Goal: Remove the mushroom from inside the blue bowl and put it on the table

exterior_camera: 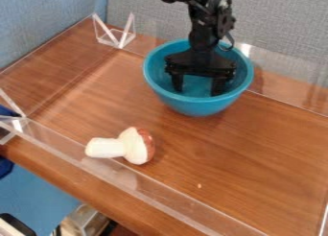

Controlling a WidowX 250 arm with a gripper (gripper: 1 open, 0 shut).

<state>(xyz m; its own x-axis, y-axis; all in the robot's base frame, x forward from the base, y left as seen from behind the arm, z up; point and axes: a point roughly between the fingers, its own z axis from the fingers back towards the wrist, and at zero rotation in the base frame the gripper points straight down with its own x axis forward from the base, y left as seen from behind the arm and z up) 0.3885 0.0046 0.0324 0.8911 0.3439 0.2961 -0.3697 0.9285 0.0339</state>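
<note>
The mushroom (pixel 122 146) lies on its side on the table (pixel 244 153), near the front acrylic wall, cream stem pointing left and reddish-brown cap to the right. The blue bowl (pixel 174 91) stands behind it, toward the back of the table. My gripper (pixel 202 82) hangs over the bowl's inside on a black arm, its fingers spread open with nothing between them. The mushroom is well apart from both bowl and gripper.
Low clear acrylic walls (pixel 115 34) edge the table at the back, left and front. A blue object (pixel 8 113) pokes in at the left edge. Bare wood lies to the right of the mushroom and in front of the bowl.
</note>
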